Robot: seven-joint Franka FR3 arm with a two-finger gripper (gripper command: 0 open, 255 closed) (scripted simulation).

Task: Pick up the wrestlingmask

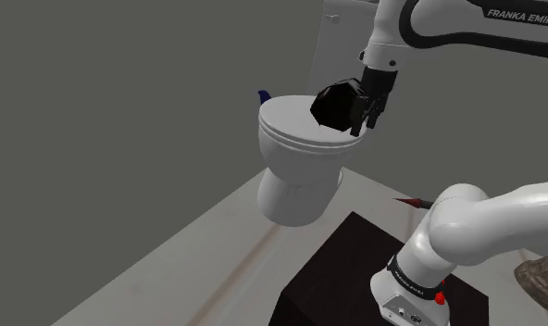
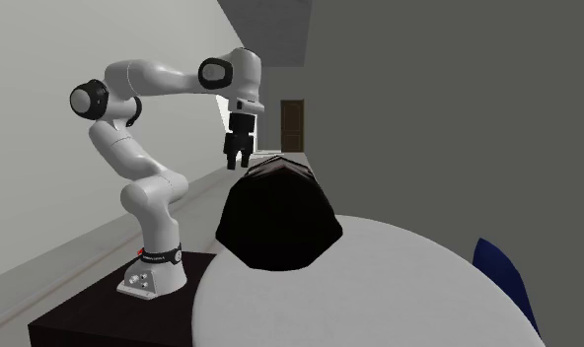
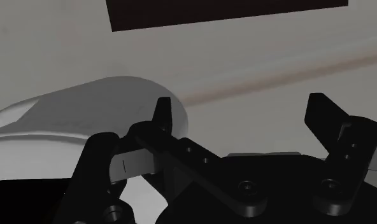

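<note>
The wrestling mask (image 1: pixel 333 105) is a plain black, dome-shaped thing resting on the shut white lid (image 1: pixel 286 128) of a toilet. In the second exterior view the mask (image 2: pixel 277 215) looms close on the lid (image 2: pixel 379 291). My black gripper (image 1: pixel 366 123) hangs just beside the mask on the shoulder view's right, at about its height. In the second exterior view the gripper (image 2: pixel 235 163) sits beyond the mask and apart from it. The wrist view has the gripper (image 3: pixel 243 121) open, fingers (image 3: pixel 163 118) wide apart with only floor between them.
The white toilet bowl (image 1: pixel 291 181) stands against a grey wall, its tank (image 1: pixel 342 37) behind. A small blue thing (image 1: pixel 263 94) lies at the lid's far edge. My dark stand (image 1: pixel 351 269) is below on the pale floor. A brown door (image 2: pixel 293 125) shows far off.
</note>
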